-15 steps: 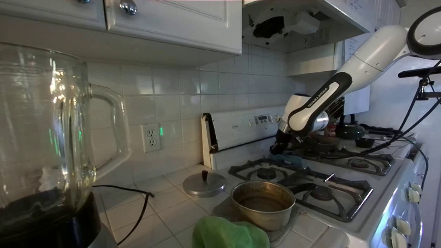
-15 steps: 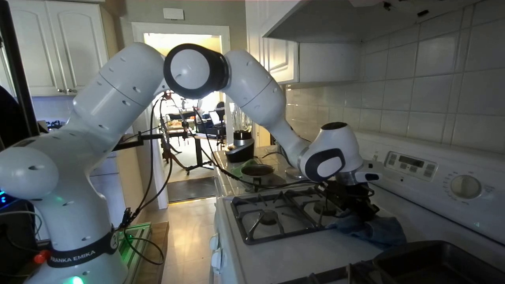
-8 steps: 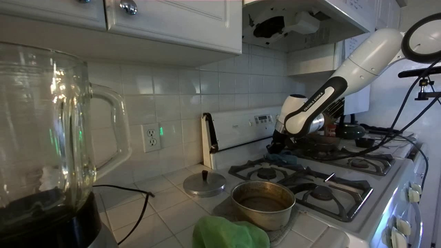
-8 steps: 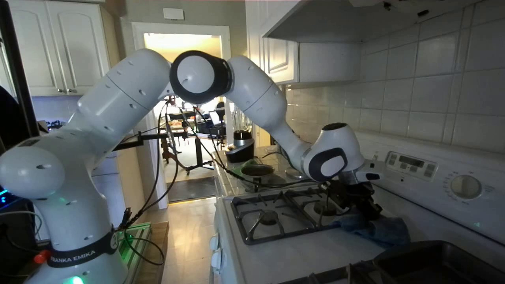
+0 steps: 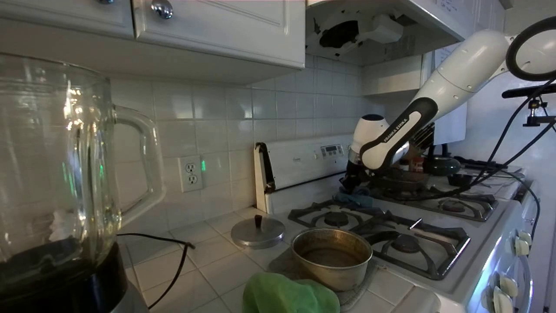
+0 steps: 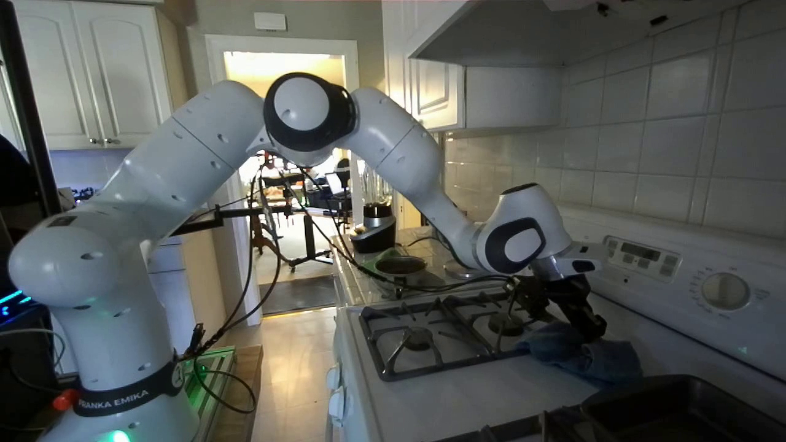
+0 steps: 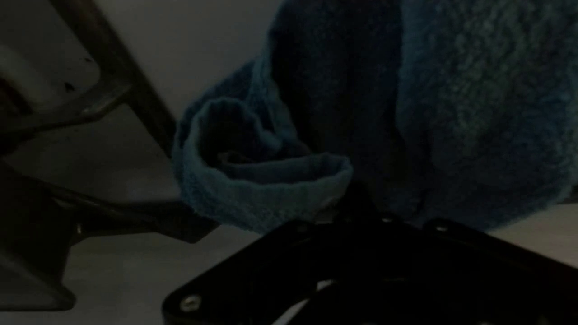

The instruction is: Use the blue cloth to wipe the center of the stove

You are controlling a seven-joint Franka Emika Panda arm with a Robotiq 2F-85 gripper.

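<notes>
Wrist view: my tool (image 7: 356,210) is clenched on the blue cloth (image 7: 433,117), pinching it beside a curled fold. In both exterior views I see that cloth bunched on the stove (image 6: 460,393), near the back panel (image 6: 691,282). It lies on the white strip between a burner grate (image 6: 439,367) and a black pan (image 6: 651,399); whether cloth and grate touch, I cannot tell. Well apart, on the worktop (image 5: 232,265), are a pot (image 5: 336,278), a lid (image 5: 257,234) and a green cloth (image 5: 289,293).
</notes>
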